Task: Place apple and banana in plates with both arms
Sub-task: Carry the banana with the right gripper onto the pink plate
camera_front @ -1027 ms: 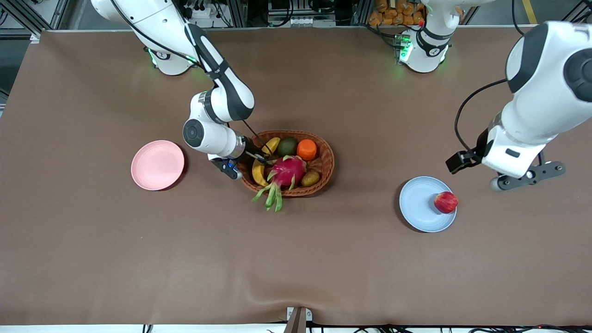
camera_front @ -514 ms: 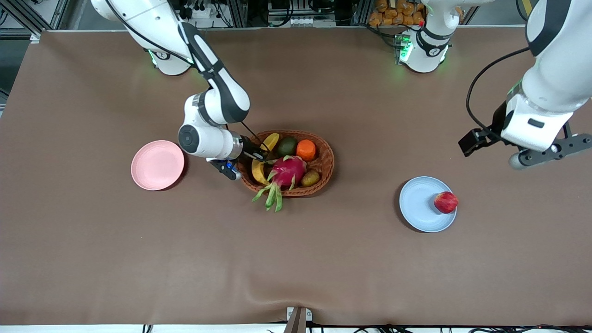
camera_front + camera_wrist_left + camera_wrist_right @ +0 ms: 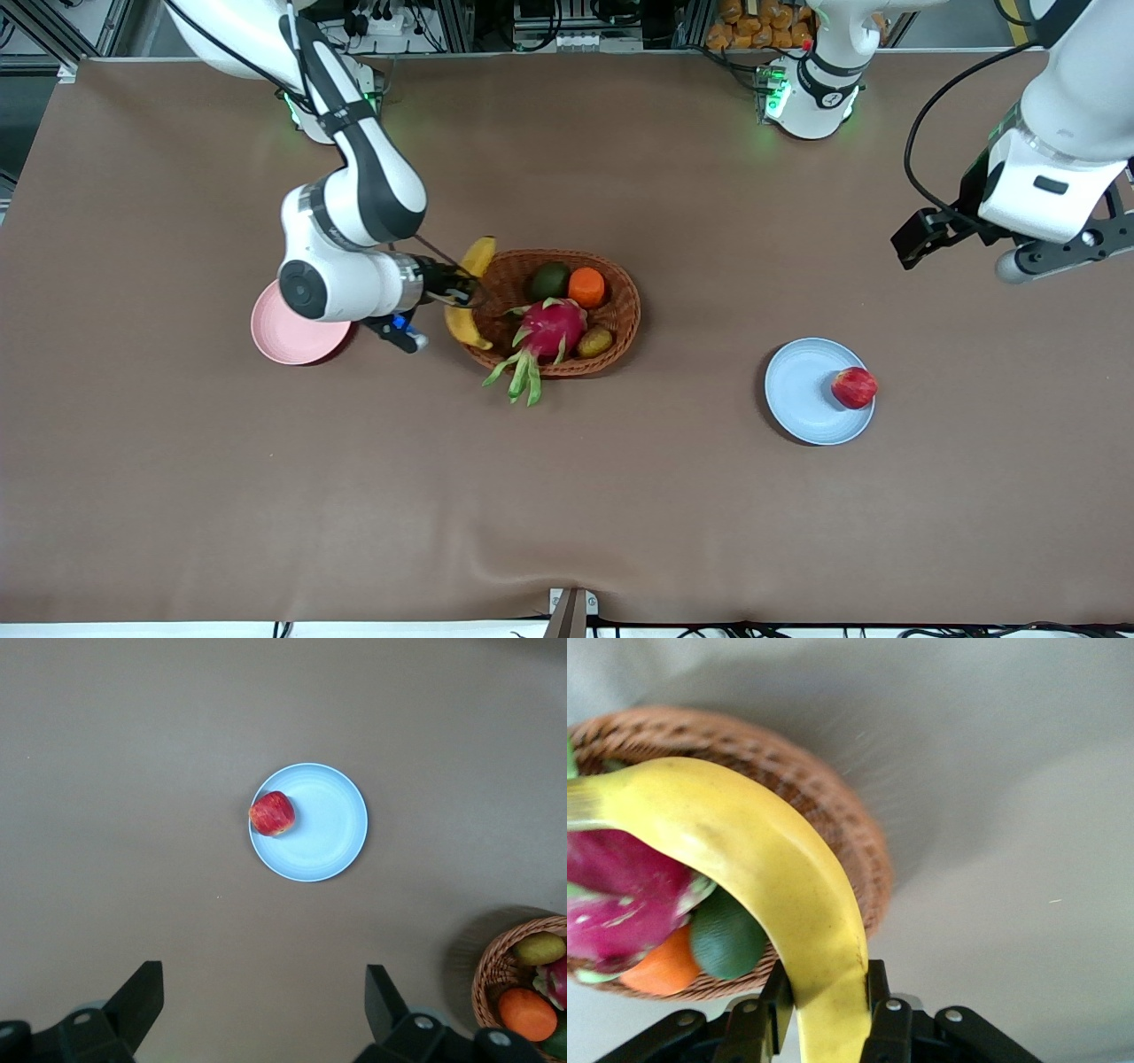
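My right gripper [image 3: 462,292] is shut on the yellow banana [image 3: 469,292] and holds it in the air over the wicker basket's rim at the right arm's end. In the right wrist view the banana [image 3: 780,886] sits clamped between the fingers [image 3: 778,1003]. The pale pink plate [image 3: 288,332] lies beside it, partly hidden by the right arm. The red apple [image 3: 854,387] sits on the light blue plate [image 3: 806,394], at its edge; both show in the left wrist view, apple [image 3: 272,812] on plate [image 3: 328,828]. My left gripper [image 3: 1063,252] is open and empty, high above the table.
The brown wicker basket [image 3: 620,310] stands mid-table and holds a magenta dragon fruit [image 3: 549,330], an orange [image 3: 586,286], a dark green fruit [image 3: 550,280] and a small brownish fruit [image 3: 595,341]. Brown cloth covers the table.
My right gripper has lifted the banana out of the basket and moved it toward the pink plate. My left arm has risen away from the blue plate.
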Controlling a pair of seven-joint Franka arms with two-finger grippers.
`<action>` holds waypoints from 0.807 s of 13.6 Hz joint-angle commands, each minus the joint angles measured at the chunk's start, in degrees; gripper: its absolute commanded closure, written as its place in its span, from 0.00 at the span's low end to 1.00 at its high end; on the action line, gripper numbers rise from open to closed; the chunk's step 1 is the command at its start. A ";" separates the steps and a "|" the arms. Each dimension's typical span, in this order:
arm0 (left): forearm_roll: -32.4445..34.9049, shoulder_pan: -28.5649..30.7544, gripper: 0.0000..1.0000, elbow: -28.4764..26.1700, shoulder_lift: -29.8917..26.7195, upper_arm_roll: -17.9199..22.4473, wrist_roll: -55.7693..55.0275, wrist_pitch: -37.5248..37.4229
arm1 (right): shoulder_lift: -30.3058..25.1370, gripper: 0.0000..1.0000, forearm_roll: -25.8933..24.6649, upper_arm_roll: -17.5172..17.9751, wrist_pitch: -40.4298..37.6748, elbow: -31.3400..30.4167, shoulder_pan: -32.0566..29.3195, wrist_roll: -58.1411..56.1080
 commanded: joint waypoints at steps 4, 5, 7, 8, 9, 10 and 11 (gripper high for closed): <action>-1.65 0.58 0.00 -0.05 -2.12 -0.21 0.46 -1.20 | -0.23 0.99 -13.16 -1.78 -7.05 1.99 -5.61 -9.63; -2.70 0.67 0.00 -0.05 -2.21 -0.12 0.46 -1.63 | -0.31 0.99 -15.87 -1.78 -7.40 1.03 -8.15 -14.27; -3.68 0.67 0.00 -0.05 -2.48 0.23 2.04 -2.51 | -1.10 0.96 -18.01 -1.78 -7.58 -0.90 -15.17 -24.11; -3.85 0.67 0.00 -0.05 -2.56 0.41 3.70 -3.38 | -1.19 0.96 -18.18 -1.87 -7.49 -1.95 -17.21 -28.25; -3.86 0.76 0.00 -0.05 -2.56 0.49 5.28 -4.18 | -1.11 0.96 -18.44 -2.04 -7.14 -2.49 -18.97 -30.82; -3.86 1.11 0.00 -0.14 -2.56 0.58 6.60 -4.53 | -0.67 0.96 -18.97 -2.31 -6.97 -2.66 -20.73 -32.76; -3.94 1.89 0.00 -0.14 -2.56 0.58 8.01 -4.71 | -0.49 0.96 -19.32 -2.31 -6.18 -3.10 -21.70 -34.25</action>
